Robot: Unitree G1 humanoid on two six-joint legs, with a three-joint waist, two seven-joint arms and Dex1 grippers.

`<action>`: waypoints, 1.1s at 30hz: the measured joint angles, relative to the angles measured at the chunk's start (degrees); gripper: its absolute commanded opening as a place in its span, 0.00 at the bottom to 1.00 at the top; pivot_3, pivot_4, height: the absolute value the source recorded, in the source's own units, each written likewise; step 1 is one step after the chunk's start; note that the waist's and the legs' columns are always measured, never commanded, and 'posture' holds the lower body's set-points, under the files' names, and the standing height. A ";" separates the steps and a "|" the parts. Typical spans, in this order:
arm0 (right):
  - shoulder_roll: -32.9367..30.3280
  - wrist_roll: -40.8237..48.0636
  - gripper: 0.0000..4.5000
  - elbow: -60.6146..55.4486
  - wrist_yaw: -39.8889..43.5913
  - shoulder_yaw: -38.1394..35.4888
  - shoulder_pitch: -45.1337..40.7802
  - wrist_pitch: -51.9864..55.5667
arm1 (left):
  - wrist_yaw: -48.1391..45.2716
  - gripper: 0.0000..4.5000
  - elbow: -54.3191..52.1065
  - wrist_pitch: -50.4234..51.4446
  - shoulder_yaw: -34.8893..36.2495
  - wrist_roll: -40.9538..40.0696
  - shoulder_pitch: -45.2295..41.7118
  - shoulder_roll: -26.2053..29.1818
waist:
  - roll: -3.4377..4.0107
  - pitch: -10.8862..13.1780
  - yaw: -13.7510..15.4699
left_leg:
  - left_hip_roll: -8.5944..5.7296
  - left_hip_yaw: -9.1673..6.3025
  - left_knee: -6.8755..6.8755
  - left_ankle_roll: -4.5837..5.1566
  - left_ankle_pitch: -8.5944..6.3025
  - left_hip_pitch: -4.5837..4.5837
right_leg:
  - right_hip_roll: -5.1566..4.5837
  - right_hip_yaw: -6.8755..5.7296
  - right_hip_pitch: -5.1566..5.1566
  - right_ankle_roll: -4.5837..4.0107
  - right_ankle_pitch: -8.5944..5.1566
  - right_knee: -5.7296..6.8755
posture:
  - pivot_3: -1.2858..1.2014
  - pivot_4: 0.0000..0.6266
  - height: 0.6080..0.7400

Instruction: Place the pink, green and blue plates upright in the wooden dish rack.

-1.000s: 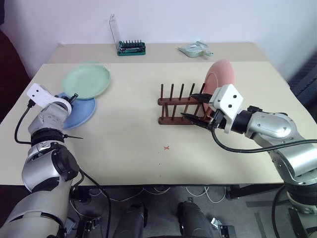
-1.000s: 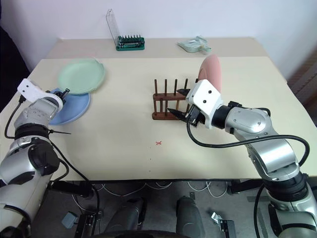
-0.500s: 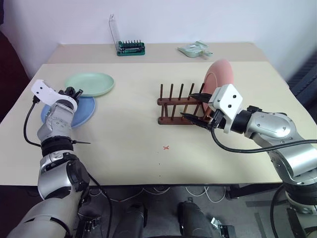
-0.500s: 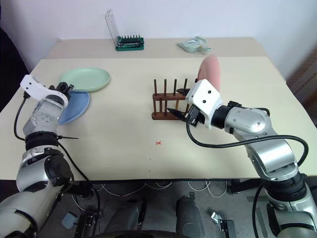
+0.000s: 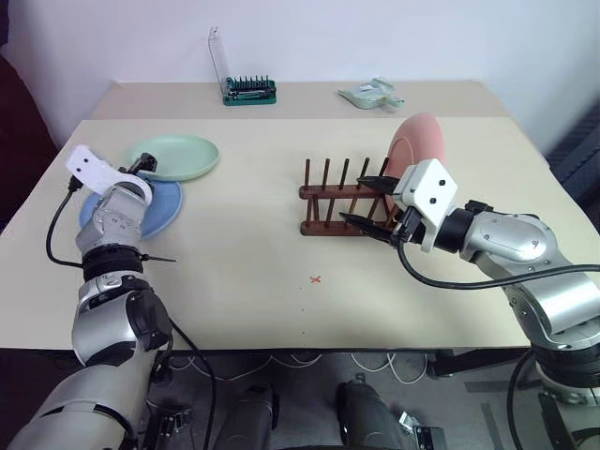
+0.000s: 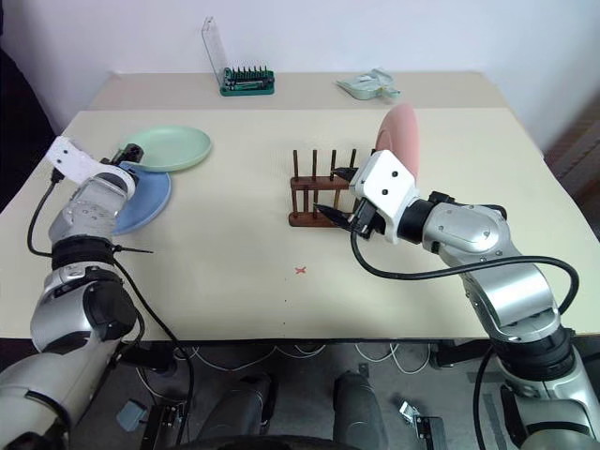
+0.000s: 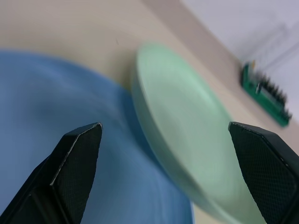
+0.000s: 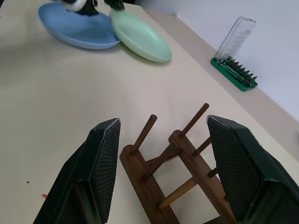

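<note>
Since a sec ago, the green plate (image 5: 174, 157) is lying flat again instead of hanging tilted in the air, its near edge resting on the far rim of the blue plate (image 5: 161, 206), and the left gripper (image 5: 138, 169), which was pinched on it, is now standing spread wide w/ nothing between its fingers.

Going big to small: the table (image 5: 281, 272) is carrying everything. Toward its left side the blue plate is sitting flat, w/ the green one overlapping it from behind. The pink plate (image 5: 418, 142) is already standing upright at the right end of the wooden dish rack (image 5: 336, 202), near mid-table; its foot is hidden behind the right arm, so the exact slot can't be told. The right gripper (image 5: 367, 201) is hovering just in front of that end of the rack, fingers apart, gripping nothing. A green tool holder (image 5: 248, 90) w/ clear lid and a small pale packet (image 5: 370, 93) are sitting at the far edge, not part of the job.

Progress, as a judgement: approx one of three done. Pink is racked; green and blue are both left to do, and the rack's other pegs are standing free. The green plate looks like the one in hand, needing a fresh grip before it is going anywhere.
</note>
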 measured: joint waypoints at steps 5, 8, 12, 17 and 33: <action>0.45 -0.42 0.67 0.00 -0.03 0.00 0.22 0.00 | 2.11 0.99 7.72 0.43 -0.47 1.28 -4.85 1.05 | -0.01 0.01 -0.19 | 0.00 0.00 -0.02 0.00 0.00 0.00 | 0.00 0.00 0.00 0.00 0.00 -0.01 | 0.52 0.24 1.00; 0.46 -0.71 0.67 0.00 -0.13 -0.01 0.60 0.00 | 2.53 0.82 8.84 -0.30 -0.40 1.46 -5.04 1.17 | -0.01 0.01 -0.22 | 0.01 0.00 -0.02 -0.01 0.00 0.00 | 0.00 0.00 -0.02 0.00 0.00 0.01 | 0.52 0.24 1.00; 0.49 -1.13 0.67 -0.01 -0.18 -0.01 1.03 0.00 | 2.94 0.37 9.02 -0.88 -0.33 1.45 -5.07 1.17 | -0.02 0.01 -0.12 | 0.01 0.00 -0.01 -0.01 0.01 0.00 | 0.00 0.00 -0.01 0.01 0.00 0.01 | 0.52 0.24 1.00; 0.56 -1.25 0.67 -0.02 -0.22 -0.02 1.16 0.00 | 2.94 0.01 8.76 -1.74 0.19 1.01 -4.99 0.97 | -0.02 0.01 -0.14 | 0.01 0.00 -0.01 -0.01 0.01 0.00 | 0.00 0.01 -0.02 0.01 0.00 0.01 | 0.52 0.24 1.00; -0.22 -11.13 0.67 1.30 0.29 5.09 -4.14 -7.39 | -9.83 0.01 -26.01 -3.08 -5.85 -2.00 9.12 -7.02 | -0.07 0.03 0.02 | 0.02 0.01 -0.01 -0.29 0.17 -0.03 | -0.01 0.01 -0.02 -0.01 0.01 -0.01 | 0.52 0.24 1.00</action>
